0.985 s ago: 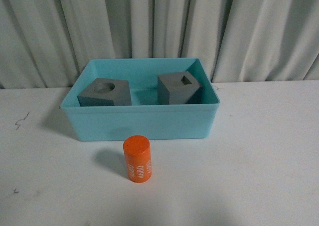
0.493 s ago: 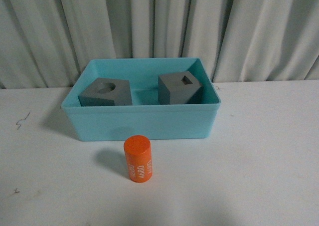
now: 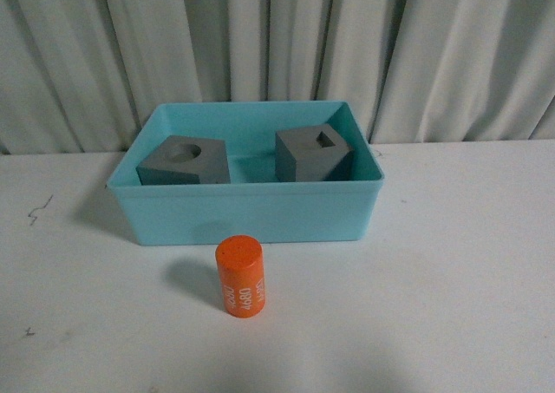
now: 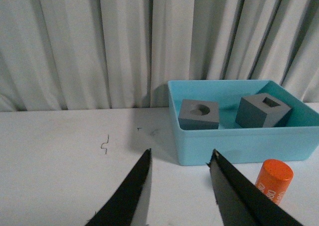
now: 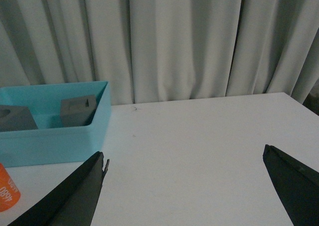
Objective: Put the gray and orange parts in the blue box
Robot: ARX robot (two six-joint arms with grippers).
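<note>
Front view: matte gray cube with a round recess point(image 3: 184, 161) at left, matte gray cube with a rectangular recess point(image 3: 312, 153) at right, both inside the light turquoise-blue plastic bin point(image 3: 260, 215). Only the small orange lettered cylinder point(image 3: 239, 276) is left to place, upright on the white table point(image 3: 434, 280) just near of the bin. Left gripper point(image 4: 180, 153) and right gripper point(image 5: 184, 153) gape, empty.

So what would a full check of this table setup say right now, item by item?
Surface: white table, a few small dark marks.
Job's things: round-recess cube and square-hole cube inside the blue box; orange cylinder upright on the table in front of the box, outside it.
Clutter: nothing seen.
Grippers: left gripper open, empty; right gripper open wide, empty.
Cables: nothing seen.
Surroundings: pale curtain behind the table.
</note>
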